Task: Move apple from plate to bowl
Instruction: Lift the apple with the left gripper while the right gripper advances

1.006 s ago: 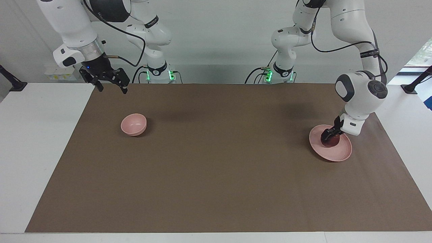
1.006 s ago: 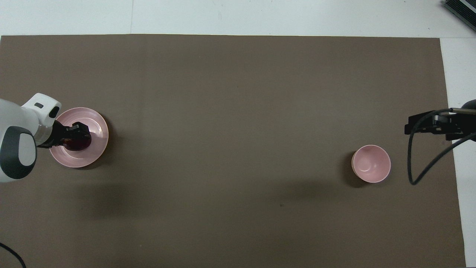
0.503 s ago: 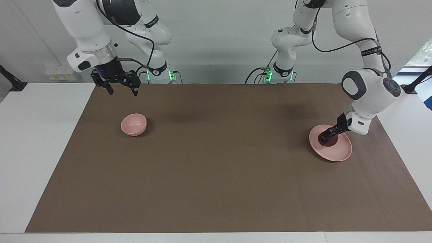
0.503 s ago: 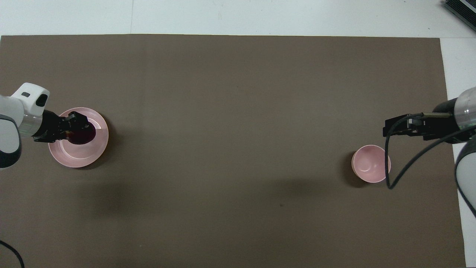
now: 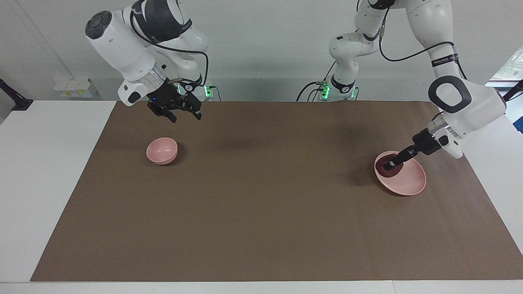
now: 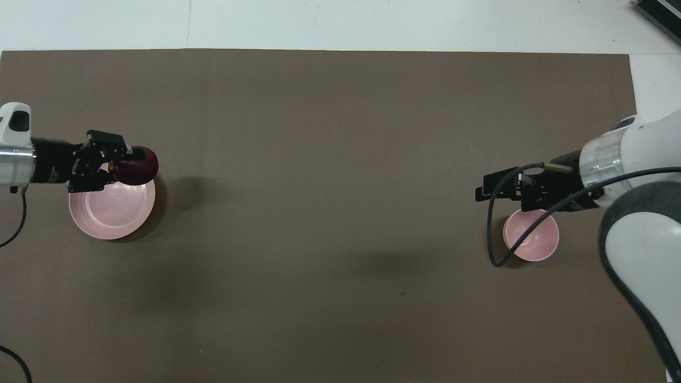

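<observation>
Apple: you have the dark red apple (image 6: 139, 165) pinched at the tip of the left claw (image 6: 118, 164); in the overhead view it hangs over the plate's rim on the side farther from the robots, and in the facing view (image 5: 387, 168) it sits low over the plate, so you cannot tell whether it has cleared the surface.
Left claw: your left claw (image 5: 391, 165) is closed tight on the apple, the arm slanting down to it from the left arm's end of the desk.
Plate: the pale pink plate (image 6: 104, 218) lies on the brown mat toward the left arm's end of the desk; seen from above, its inside is bare (image 5: 410, 179).
Bowl: the small deep pink bowl (image 5: 162, 150) stands upright toward the right arm's end, well apart from the plate and the apple.
Right claw: your right claw (image 5: 186, 117) hangs in the air with its fingers spread wide and nothing between them; from above it (image 6: 487, 191) is over the mat just beside the bowl (image 6: 531, 235).
Desk: the brown mat (image 5: 261, 196) covers most of the white desk (image 5: 41, 163).
</observation>
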Tool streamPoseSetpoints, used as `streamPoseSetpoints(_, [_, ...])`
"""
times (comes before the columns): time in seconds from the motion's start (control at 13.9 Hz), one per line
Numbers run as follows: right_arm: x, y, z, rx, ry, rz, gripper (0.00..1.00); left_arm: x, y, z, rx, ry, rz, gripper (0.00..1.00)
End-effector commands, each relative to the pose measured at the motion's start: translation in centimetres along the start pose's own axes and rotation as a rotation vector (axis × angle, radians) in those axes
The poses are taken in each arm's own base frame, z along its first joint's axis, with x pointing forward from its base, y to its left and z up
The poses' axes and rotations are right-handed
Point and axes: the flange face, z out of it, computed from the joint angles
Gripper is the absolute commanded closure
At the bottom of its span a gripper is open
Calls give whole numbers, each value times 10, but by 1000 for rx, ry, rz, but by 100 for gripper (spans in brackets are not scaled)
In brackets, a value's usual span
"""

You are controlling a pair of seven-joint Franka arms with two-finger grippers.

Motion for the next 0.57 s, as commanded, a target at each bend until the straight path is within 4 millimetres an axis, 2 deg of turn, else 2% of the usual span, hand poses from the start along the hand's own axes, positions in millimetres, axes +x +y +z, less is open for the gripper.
streamPoseSetpoints(0.0, [-4,-30,24,81,-30,114,0,-21,18,-14,-138,-57,-21,100])
streamPoseSetpoints(0.07, [-8,-49,37,101,-51,177,0,-27,25,-13,-182,-91,-20,100])
streamPoseSetpoints(0.29, [-8,-87,64,171,-70,387,0,-50,43,-13,-229,-168,51,100])
streamPoseSetpoints(0.43, [-5,-105,77,225,-85,522,0,-64,48,-15,-273,-221,114,100])
streamPoseSetpoints(0.5, [-2,-112,81,255,-100,596,0,-70,49,-9,-288,-237,137,100])
